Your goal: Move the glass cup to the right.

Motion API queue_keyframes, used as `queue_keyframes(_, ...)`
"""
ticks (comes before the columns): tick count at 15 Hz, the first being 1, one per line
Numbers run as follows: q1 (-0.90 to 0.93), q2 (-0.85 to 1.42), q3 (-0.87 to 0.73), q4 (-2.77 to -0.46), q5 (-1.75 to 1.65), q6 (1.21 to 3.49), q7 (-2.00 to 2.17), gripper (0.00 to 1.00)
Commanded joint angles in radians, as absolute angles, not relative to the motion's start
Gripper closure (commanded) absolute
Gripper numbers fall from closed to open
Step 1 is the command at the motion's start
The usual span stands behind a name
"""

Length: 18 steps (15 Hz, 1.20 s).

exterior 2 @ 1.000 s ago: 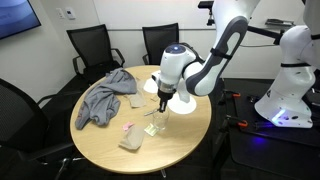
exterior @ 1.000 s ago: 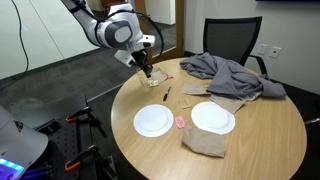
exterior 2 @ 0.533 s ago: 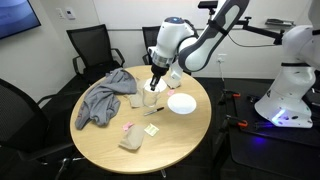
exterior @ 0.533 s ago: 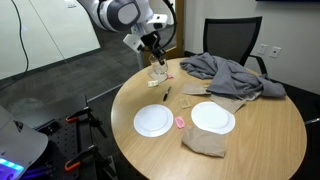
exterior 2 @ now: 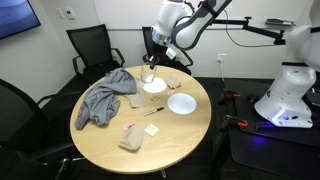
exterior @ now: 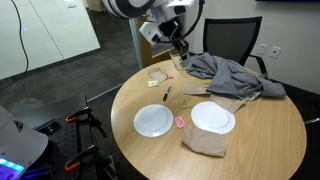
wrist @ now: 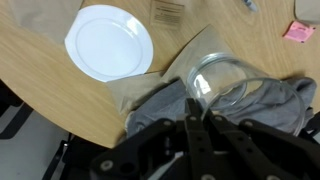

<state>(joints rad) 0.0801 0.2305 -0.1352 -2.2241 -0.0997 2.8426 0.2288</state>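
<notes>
In an exterior view, the near edge of the round wooden table (exterior: pixel 270 140) carries a folded brown cloth (exterior: pixel 205 143); just behind it lie two white plates, one to the picture's left (exterior: pixel 153 121) and one to its right (exterior: pixel 213 117), with a small pink object (exterior: pixel 179 122) between them; farther in, a dark pen (exterior: pixel 166 94) lies on the wood; beyond that a flat tan napkin (exterior: pixel 157 73) sits near the far rim, and a crumpled grey garment (exterior: pixel 232 73) spreads over the far side toward the picture's right; the gripper (exterior: pixel 180 55) hangs over the far part of the table, at the garment's edge, with the glass cup (exterior: pixel 182 63) beneath it; a black chair (exterior: pixel 232 38) stands behind the table.

In the wrist view, the gripper (wrist: pixel 202 128) enters from the bottom, its jaws drawn close and clamped on the near wall of the glass cup (wrist: pixel 220 85); seen through and around the glass are the grey garment (wrist: pixel 275 100) and a tan napkin (wrist: pixel 150 88); a white plate (wrist: pixel 110 42) lies farther off, well apart from the cup.

In the second exterior picture, the cup (exterior 2: pixel 149 72) hangs under the gripper (exterior 2: pixel 150 63), beside the farther plate (exterior 2: pixel 156 87).
</notes>
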Motion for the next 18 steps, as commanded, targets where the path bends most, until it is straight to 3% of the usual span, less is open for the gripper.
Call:
queue_keyframes(1,0.039,0.223,-0.158,-2.179,-0.096,2.773,0.262,0.99)
queue_keyframes(18,-0.050,0.324,-0.283,-2.139,-0.087,2.710,0.395,0.99)
